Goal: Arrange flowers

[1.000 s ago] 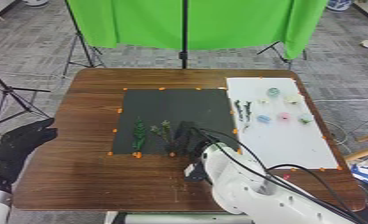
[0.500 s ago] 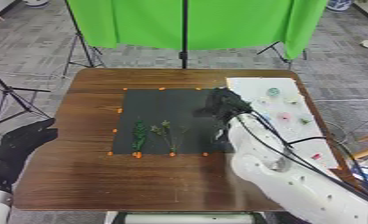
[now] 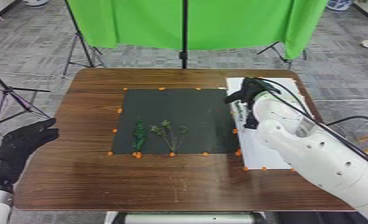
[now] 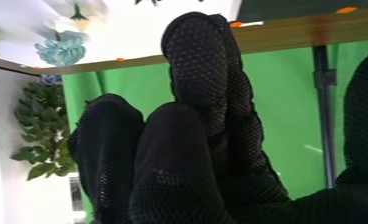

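My right hand (image 3: 249, 93) is over the left part of the white sheet (image 3: 260, 159), above dark green stems (image 3: 243, 111) that it partly covers. In the right wrist view my right hand (image 4: 185, 160) is nearly closed with fairly straight fingers, and holds nothing visible. Beyond it are a pale blue flower (image 4: 62, 51) and a whitish flower (image 4: 67, 26) with a green base. On the black sheet (image 3: 167, 102) lie a leafy green sprig (image 3: 140, 136) and, to its right, a branching stem (image 3: 170, 134) with small buds. My left hand (image 3: 25, 142) rests open by the table's left edge.
Orange tape bits (image 3: 115, 130) mark the edges of both sheets on the wooden table (image 3: 92, 175). My right forearm (image 3: 300, 142) covers much of the white sheet. A green backdrop (image 3: 136, 25) and black stand (image 3: 184, 55) rise behind the table.
My right hand has moved from the lower right of the black sheet, up and rightward to the white sheet. The budded stem it covered now lies uncovered. The left hand stays put.
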Controlling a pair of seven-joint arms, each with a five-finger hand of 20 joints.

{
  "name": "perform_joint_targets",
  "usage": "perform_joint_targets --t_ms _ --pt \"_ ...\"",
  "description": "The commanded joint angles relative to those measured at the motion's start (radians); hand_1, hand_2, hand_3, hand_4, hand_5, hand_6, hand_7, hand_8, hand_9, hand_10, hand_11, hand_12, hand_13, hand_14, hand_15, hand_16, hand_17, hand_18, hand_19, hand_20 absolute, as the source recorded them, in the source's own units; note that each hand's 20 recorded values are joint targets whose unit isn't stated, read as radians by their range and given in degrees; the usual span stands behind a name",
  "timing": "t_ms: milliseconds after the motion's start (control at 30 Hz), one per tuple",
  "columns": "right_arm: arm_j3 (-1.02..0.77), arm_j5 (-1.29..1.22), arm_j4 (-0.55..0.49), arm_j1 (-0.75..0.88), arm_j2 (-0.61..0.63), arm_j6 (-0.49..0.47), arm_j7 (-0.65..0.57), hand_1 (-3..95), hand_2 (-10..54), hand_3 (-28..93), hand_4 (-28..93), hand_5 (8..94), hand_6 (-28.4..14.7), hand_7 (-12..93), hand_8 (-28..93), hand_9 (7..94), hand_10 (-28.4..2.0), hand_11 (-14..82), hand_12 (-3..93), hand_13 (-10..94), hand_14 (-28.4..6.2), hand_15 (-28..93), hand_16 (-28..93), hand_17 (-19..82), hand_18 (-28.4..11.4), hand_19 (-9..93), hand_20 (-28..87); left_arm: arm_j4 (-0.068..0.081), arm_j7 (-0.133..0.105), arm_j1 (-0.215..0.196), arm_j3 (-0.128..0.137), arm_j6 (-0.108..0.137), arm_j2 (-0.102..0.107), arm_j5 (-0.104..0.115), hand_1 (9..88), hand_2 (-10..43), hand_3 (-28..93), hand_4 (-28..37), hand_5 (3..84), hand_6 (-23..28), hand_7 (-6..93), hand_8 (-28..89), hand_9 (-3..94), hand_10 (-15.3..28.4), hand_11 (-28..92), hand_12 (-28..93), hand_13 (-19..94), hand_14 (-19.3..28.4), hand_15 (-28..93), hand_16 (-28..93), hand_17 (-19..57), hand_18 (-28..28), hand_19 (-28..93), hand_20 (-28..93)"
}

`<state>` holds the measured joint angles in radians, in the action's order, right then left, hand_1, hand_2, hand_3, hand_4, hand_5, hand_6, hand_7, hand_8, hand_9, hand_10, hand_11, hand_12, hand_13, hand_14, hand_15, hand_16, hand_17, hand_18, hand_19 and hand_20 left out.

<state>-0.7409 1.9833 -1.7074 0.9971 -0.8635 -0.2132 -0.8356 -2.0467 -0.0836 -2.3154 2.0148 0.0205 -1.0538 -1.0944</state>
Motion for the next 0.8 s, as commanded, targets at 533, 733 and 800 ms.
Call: perform_joint_targets --t_ms 533,733,800 --pt "0.010 -0.012 0.097 0.024 -0.027 -0.052 -0.047 24.6 -8.6 57 -12 75.9 -7.1 12 -7 89.7 -11.8 52.4 29.0 94 -1.2 75 24 74 -15.5 93 67 0.008 0.006 0.003 -0.017 -0.011 -0.016 -0.006 28.9 2.3 65 -21.9 47.7 5.8 9.3 -6 47.9 14.9 16 9 39 18.2 16 -3 8.5 15.0 19 17" --pt "0.007 0.014 0.086 0.038 -0.022 0.005 -0.019 27.7 -9.4 59 -12 76.0 -6.7 12 -7 89.7 -11.6 52.4 28.7 94 -1.1 75 24 74 -15.3 93 67 0.006 0.004 0.001 -0.015 -0.009 -0.018 -0.006 29.0 2.3 65 -22.0 47.7 5.7 9.4 -6 47.9 15.0 16 9 39 18.3 16 -3 8.5 14.9 19 17" --pt "0.009 0.020 0.069 0.033 -0.015 0.025 -0.015 29.0 -9.5 59 -12 76.6 -6.4 13 -7 90.0 -11.4 52.5 28.6 94 -1.1 75 24 74 -15.3 93 66 0.006 0.006 0.000 -0.014 -0.009 -0.017 -0.005 29.0 2.3 65 -22.0 47.6 5.7 9.4 -6 47.9 15.0 16 9 39 18.3 16 -3 8.5 14.9 19 17"
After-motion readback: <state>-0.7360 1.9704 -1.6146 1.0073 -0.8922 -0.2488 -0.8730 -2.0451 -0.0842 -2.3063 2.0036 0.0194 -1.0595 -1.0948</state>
